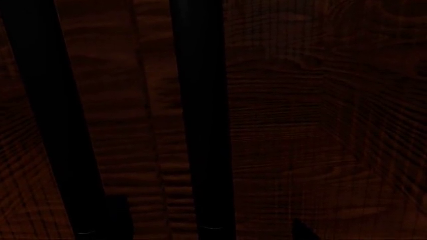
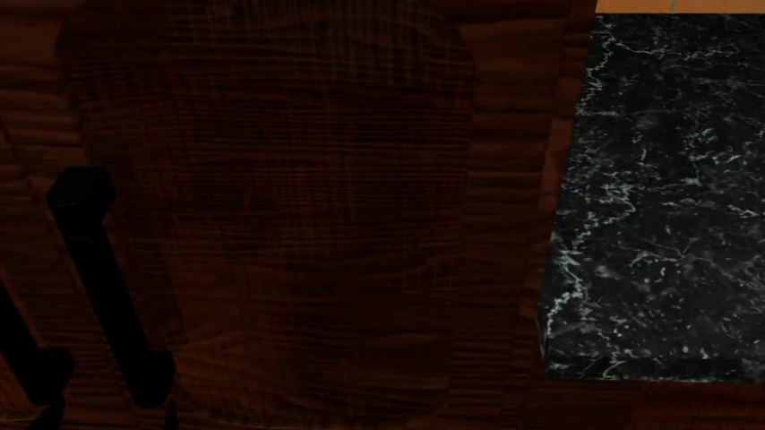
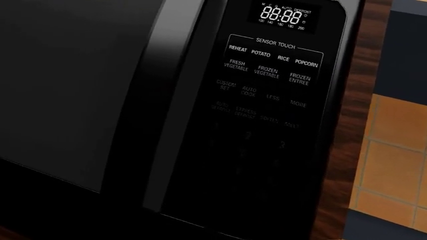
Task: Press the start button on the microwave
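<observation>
Microwave panel faced by right wrist camera — start button probably low, dim; hand state cannot be told.

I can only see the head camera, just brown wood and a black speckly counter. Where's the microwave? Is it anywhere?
Observer: Yes. The right wrist camera faces the microwave, with its dark door next to a control panel.
Operator: Does the panel have buttons?
Observer: It has labelled touch pads, such as REHEAT and POPCORN. The lower pads are too dim to read, so I cannot pick out the start button.
Operator: Is anything lit up?
Observer: A small display on the panel glows white.
Operator: What does the left wrist camera see?
Observer: Only dark wood with black bars across it. No microwave there.
</observation>
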